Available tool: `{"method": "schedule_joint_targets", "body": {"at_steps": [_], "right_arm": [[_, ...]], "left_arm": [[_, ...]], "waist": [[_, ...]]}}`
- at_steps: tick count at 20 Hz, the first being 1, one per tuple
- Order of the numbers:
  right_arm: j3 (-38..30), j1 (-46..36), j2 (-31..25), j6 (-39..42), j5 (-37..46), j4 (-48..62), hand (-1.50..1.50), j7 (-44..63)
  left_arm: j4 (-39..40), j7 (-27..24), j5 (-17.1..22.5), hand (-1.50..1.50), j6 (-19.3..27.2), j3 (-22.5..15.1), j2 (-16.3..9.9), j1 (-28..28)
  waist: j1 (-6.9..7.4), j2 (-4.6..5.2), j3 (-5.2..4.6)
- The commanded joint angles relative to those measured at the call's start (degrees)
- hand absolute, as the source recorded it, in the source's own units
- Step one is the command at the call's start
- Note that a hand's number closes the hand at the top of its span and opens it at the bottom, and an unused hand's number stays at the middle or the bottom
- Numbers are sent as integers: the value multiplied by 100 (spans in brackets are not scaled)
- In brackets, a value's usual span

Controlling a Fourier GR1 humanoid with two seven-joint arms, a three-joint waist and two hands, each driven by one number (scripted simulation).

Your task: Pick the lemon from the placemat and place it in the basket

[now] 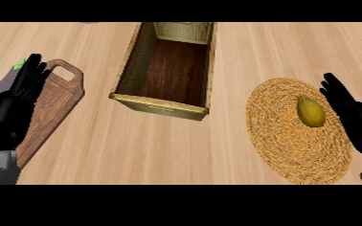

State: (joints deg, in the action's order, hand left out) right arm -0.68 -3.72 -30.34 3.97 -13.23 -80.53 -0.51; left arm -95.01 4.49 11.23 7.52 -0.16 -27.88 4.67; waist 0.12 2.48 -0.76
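Note:
A yellow lemon lies on the round woven placemat at the right of the counter. My right hand is just to the right of the lemon, fingers straight and open, not touching it as far as I can see. The rectangular wooden basket stands at the middle top, open upward with a dark bare floor. At the left edge my left hand rests open, fingers up, over a cutting board.
A brown wooden cutting board with a handle hole lies at the left, partly under my left hand. A small green thing peeks out behind that hand. Bare wooden counter stretches between basket and placemat.

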Motion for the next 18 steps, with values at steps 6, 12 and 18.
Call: {"method": "schedule_joint_targets", "body": {"at_steps": [6, 12, 18], "right_arm": [[-1578, -1080, -1251, 431, -163, 1919, 150, -1021], [-906, -1488, 437, -1635, 912, 1464, -150, -2044], [-823, -1885, -475, -2905, 2069, 1330, -150, 101]], "left_arm": [[709, 340, -245, 0, 513, 3, 458, 520], [1078, 363, -185, 0, 385, -29, 596, 590], [890, 475, -344, 0, 529, -171, 715, 628]], "waist": [[52, -159, 99], [78, -207, 76], [39, -249, 60]]}}
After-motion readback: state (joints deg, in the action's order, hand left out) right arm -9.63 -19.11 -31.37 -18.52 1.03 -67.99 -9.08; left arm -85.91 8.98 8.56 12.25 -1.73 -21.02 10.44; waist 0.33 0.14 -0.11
